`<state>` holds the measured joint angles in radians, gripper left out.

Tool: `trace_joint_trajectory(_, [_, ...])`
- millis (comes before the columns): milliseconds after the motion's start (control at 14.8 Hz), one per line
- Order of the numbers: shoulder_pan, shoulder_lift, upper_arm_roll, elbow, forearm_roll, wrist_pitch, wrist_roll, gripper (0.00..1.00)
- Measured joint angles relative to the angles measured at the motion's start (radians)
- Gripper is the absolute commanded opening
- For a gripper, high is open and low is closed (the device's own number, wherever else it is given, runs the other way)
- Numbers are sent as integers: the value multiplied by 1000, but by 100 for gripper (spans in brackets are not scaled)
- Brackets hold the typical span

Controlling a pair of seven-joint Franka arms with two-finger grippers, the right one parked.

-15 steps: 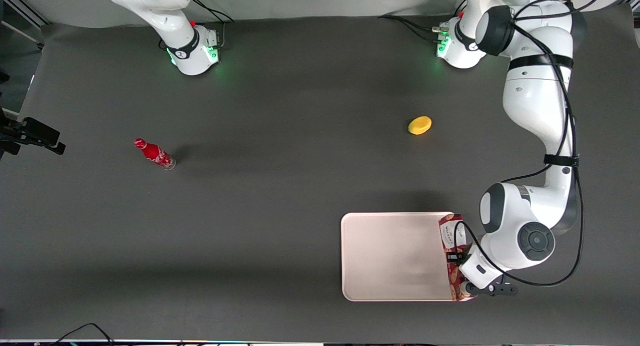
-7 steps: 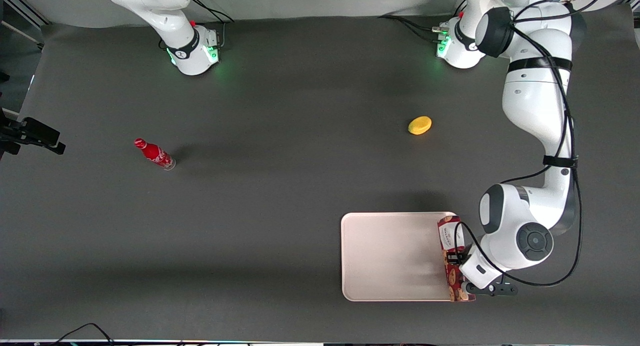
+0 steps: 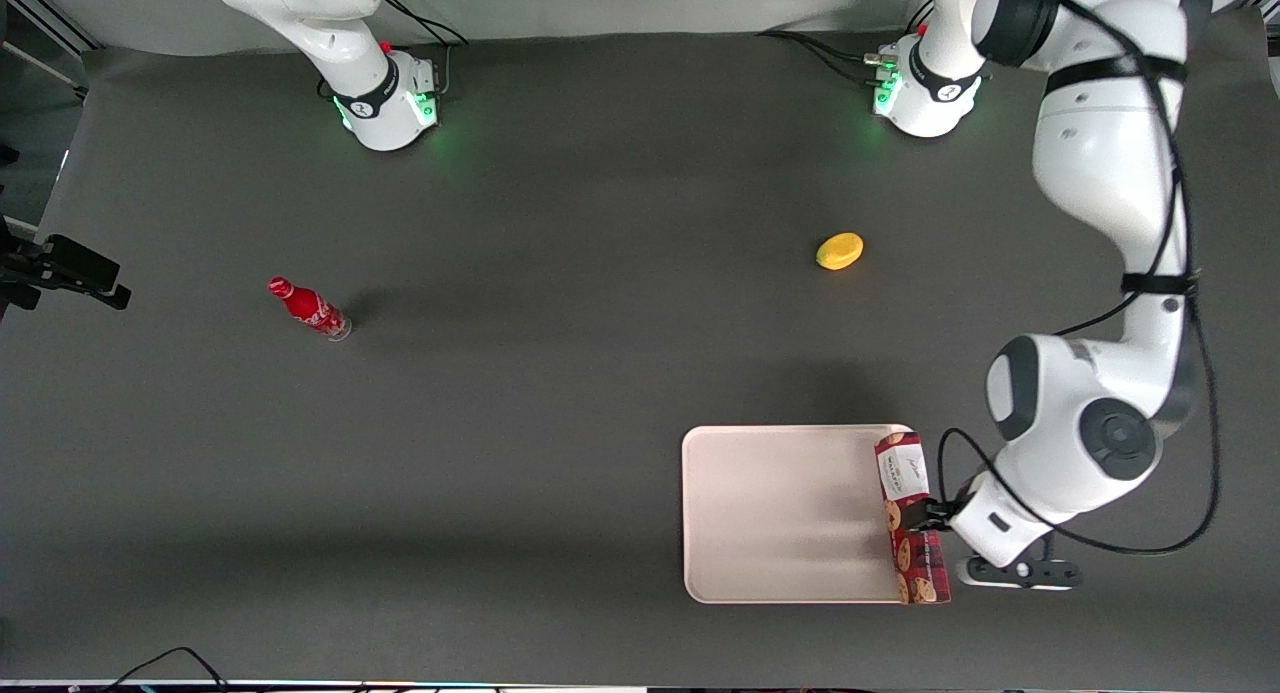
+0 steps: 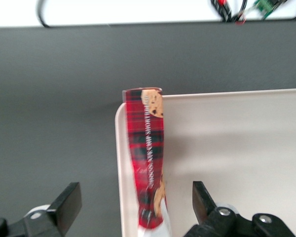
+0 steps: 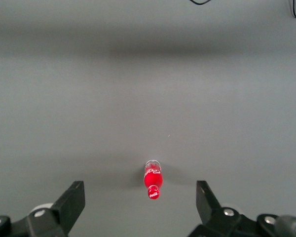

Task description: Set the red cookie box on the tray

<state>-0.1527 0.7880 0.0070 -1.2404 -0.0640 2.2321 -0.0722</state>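
The red cookie box (image 3: 911,516) is laid lengthwise along the tray (image 3: 780,513) edge; the gripper (image 3: 935,516) is spread beside it.

Matt dark grey cloth-like cover on the table (image 3: 600,423), no shine at all. The tray (image 3: 780,513) looks like smooth pale plastic with a soft sheen. The red cookie box (image 3: 910,518) is printed cardboard, slightly glossy. The gripper (image 4: 135,207), spread wide over the box, shows black matt plastic fingers (image 4: 69,200).
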Motion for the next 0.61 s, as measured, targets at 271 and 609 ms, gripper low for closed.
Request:
trace_joint_trajectory(271, [41,-224,1,-131,4,-132,52,100])
trace_joint_trajectory(609, [104,-447,1,-178,11,-428,157,100])
